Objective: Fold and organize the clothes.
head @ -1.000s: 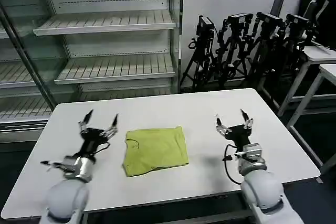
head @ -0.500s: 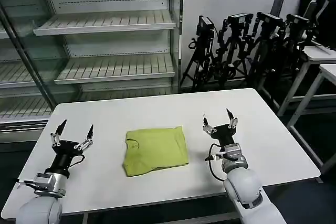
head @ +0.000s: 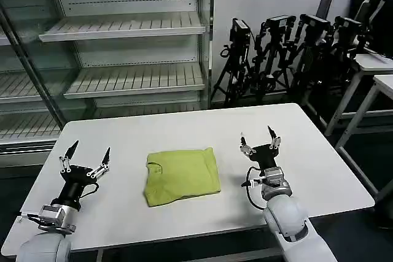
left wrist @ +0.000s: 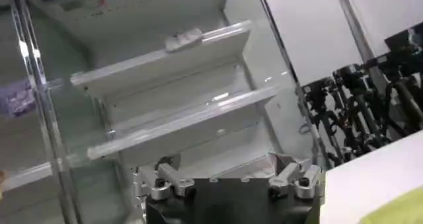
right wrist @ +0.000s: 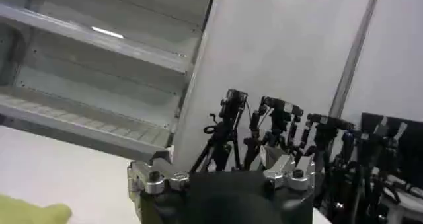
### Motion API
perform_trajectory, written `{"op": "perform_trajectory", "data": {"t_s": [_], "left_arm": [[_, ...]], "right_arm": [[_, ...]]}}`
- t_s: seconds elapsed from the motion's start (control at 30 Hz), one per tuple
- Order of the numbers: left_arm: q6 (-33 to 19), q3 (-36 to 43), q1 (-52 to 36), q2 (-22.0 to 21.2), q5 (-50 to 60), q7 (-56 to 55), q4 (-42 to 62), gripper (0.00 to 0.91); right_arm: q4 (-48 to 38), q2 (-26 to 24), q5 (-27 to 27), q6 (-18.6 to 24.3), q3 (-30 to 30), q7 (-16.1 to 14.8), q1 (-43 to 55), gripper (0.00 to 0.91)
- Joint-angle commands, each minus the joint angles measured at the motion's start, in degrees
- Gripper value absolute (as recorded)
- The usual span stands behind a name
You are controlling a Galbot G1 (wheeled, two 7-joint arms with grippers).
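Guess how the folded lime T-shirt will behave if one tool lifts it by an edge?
The T-shirt looks thin and soft, with rumpled edges, so it would probably droop and partly unfold. It lies flat on the smooth white table, so a push likely slides or bunches it. Likely light; no roll or tip risk.

Lab: bare shelving (head: 123, 29), camera tripods (head: 288, 53)

A plain yellow-green T-shirt (head: 182, 176) lies on a white table (head: 184, 128). The left gripper (head: 85, 157) and right gripper (head: 258, 140) are black with silvery metal parts, on pale grey arms. Behind them stand white shelves (head: 123, 26) in a glass-sided case and a row of black tripods (head: 288, 53) against a light grey wall.
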Motion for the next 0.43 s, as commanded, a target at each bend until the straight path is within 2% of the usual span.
{"op": "perform_trajectory", "data": {"t_s": [0.03, 0.43], "left_arm": [[-0.4, -0.6, 0.3, 0.1, 0.7, 1.1, 0.0, 0.907], [-0.7, -0.9, -0.2, -0.3, 1.1, 2.0, 0.7, 0.907]], "right_arm": [[-1.1, 0.2, -0.6, 0.7, 0.0, 0.0, 0.8, 0.907], [-2.4, 0.3, -1.3, 1.5, -1.0, -0.2, 2.9, 0.907]]}}
